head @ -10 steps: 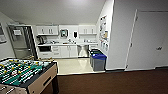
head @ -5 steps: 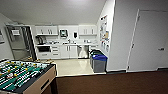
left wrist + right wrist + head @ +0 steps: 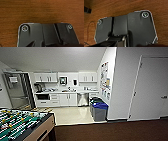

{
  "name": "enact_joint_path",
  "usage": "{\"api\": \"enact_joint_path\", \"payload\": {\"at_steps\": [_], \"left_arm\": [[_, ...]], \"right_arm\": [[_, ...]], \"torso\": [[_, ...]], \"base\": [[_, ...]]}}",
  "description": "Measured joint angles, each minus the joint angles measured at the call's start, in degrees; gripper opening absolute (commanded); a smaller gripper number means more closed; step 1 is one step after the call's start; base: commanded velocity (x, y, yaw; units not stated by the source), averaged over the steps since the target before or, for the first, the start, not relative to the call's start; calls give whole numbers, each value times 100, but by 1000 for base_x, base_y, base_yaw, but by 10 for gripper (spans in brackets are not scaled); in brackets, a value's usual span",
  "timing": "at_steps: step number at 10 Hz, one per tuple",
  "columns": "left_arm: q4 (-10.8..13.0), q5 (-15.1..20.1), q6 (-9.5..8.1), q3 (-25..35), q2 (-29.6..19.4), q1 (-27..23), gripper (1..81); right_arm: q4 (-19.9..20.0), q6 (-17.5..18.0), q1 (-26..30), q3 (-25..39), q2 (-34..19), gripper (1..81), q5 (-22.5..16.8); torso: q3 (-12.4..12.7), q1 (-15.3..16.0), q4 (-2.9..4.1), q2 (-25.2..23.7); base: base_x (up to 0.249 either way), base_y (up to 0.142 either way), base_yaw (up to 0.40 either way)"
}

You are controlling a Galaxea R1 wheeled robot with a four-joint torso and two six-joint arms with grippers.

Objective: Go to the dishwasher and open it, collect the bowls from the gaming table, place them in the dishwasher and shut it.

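The dishwasher, a stainless-steel front shut under the white counter, stands at the far end of the kitchenette, well ahead of me. The bowls are out of view, and the gaming table is at the near left. In both wrist views my arms' dark plates hang over brown carpet, and nothing is seen held.
A table-football table juts in at the near left. A blue bin with a darker one behind it stands by the right wall, near the dishwasher. A tall steel fridge is at the left and a white door at the right. Pale floor leads from the carpet into the kitchenette.
The whole head view has shifted slightly, so the camera has moved a little. Nothing in the room itself has changed place.
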Motion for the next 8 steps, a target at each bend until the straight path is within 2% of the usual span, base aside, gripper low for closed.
{"api": "enact_joint_path", "payload": {"at_steps": [8], "left_arm": [[-2, -2, 0, 2, -17, 6, 811]], "right_arm": [[0, -2, 5, 7, -13, 811, 1]], "torso": [[0, -2, 0, 0]], "base": [[190, 0, 0]]}}
